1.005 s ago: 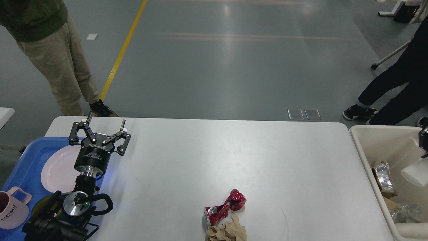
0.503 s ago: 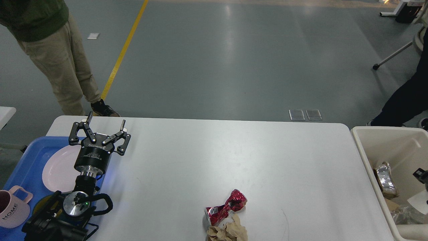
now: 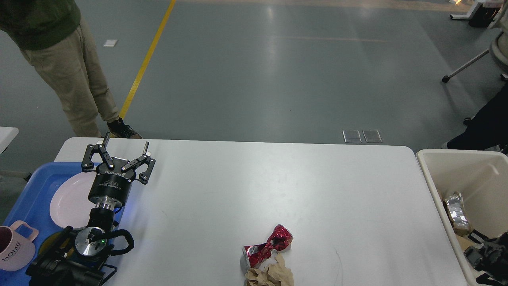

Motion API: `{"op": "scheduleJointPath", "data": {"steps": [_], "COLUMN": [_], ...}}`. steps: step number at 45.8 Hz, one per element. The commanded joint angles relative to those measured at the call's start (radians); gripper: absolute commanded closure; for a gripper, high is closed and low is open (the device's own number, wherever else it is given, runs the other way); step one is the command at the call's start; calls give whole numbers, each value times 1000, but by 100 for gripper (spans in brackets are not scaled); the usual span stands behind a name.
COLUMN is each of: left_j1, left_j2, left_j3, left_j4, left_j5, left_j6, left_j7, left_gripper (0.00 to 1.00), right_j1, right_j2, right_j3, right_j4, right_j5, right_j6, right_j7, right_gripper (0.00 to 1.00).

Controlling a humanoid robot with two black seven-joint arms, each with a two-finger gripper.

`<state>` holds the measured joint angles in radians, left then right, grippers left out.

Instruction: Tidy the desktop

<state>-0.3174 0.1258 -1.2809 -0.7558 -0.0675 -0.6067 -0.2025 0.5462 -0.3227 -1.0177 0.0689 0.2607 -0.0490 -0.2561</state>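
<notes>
The white desktop [image 3: 254, 186] fills the middle of the head view. A crushed red can [image 3: 266, 246] lies on it near the front edge, touching a crumpled wad of brown paper [image 3: 270, 275]. My left gripper [image 3: 126, 142] is open and empty, held level above the desktop's left side by the blue tray's right edge. Only a dark part of my right arm's end [image 3: 487, 256] shows low at the right edge, over the beige bin's near corner. Its fingers cannot be told apart.
A blue tray [image 3: 27, 198] at the left holds a pale plate [image 3: 71, 200] and a pink "HOME" mug [image 3: 14, 248]. A beige bin [image 3: 468, 174] at the right holds a silver wrapper [image 3: 455, 212] and other scraps. People stand beyond the table at far left and right.
My right arm has dropped from above the bin to the bottom right corner; the white thing seen by it earlier is gone from view. The person at the right has stepped back. My left arm is still.
</notes>
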Motion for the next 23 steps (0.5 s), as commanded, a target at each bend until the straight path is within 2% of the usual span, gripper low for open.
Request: {"op": "scheduleJointPath", "data": {"steps": [1,2,4,8,9,23], "left_j1": [0,0,1,0,0,0], "left_j2": [0,0,0,0,0,0], "left_j3": [0,0,0,0,0,0], "left_j4": [0,0,0,0,0,0], "left_j5": [0,0,0,0,0,0], "left_j6": [-1,-1,1,-1,-1,1], "left_j7": [0,0,0,0,0,0], "left_gripper": [4,4,4,4,4,4], "right_j1": [-17,-18,-18,-14,-11,0], "right_j2": [17,17,17,11,11,13], "right_j3": [-1,-1,-1,-7,-7,-7], "right_j4": [2,2,2,2,2,5], "right_j5": [0,0,-1,-1,-1,-1], "right_j6": [-2,-2,-2,-3,-3,-2], "right_j7": [0,0,1,3,1,1], "right_gripper": [100,95,72,7,0,0]}}
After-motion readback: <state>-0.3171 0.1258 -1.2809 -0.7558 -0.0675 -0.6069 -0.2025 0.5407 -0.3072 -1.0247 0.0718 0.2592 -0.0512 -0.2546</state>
